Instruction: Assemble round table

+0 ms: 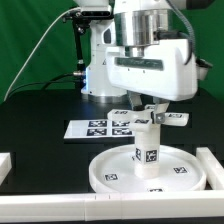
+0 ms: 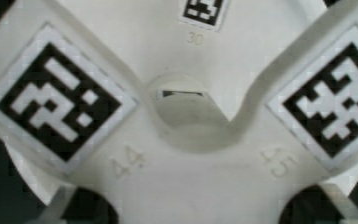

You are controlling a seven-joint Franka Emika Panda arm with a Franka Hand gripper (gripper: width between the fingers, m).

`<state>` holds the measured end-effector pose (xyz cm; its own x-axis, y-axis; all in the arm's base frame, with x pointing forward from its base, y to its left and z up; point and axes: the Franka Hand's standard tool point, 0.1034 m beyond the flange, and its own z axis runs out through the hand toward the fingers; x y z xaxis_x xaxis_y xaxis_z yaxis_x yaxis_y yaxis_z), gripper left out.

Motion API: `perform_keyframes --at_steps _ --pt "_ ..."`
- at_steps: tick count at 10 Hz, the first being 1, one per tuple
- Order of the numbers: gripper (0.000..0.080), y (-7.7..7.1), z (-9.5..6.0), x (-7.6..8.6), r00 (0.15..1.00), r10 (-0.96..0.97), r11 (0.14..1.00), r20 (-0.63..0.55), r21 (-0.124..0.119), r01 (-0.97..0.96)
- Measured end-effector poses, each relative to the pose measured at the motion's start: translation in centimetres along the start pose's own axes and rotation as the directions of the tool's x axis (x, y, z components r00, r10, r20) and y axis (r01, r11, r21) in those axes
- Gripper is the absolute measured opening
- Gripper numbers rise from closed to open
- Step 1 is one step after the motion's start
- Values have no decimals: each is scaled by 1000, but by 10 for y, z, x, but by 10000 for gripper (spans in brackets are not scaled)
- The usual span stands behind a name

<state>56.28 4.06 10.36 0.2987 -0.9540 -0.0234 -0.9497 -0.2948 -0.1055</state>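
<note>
Cylindrical leg (image 1: 148, 140) standing upright in the hub of the round disc (image 1: 115, 170), with the cross-shaped base (image 1: 150, 118) seated on top of it, tags facing up. Disc resting on the black table (image 1: 40, 115), between the marker board (image 1: 100, 127) behind and a white rail (image 1: 215, 168) at the exterior view's right. Gripper (image 1: 150, 108) directly above, apparently clamped on the cross-shaped base (image 2: 179, 110), whose arms fill the wrist view; fingertips visible at the base's sides. Probably threading the base onto the leg: best kept square to the leg axis, turned gently, light downward pressure, no sideways pull on the disc.
</note>
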Motion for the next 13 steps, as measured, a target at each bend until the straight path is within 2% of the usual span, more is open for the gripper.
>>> perform_keyframes --at_steps 1,3,4,5,6,7,9,10,13 --pt "442 0 0 0 998 70 998 3 1 -70" --pt "442 0 0 0 997 73 997 3 1 -73" --pt "616 1 -1 -1 999 35 999 9 -14 -35" --pt "616 0 -7 -5 999 -23 999 33 -36 24" --pt "643 -3 -15 -5 991 -123 992 51 -34 125" --pt "648 -6 -22 -3 963 -262 965 57 -18 263" --pt "648 -8 -26 -2 866 -498 867 56 6 498" --pt "649 -7 -25 -3 774 -631 775 54 11 632" --pt "649 -7 -25 -2 618 -784 619 51 16 785"
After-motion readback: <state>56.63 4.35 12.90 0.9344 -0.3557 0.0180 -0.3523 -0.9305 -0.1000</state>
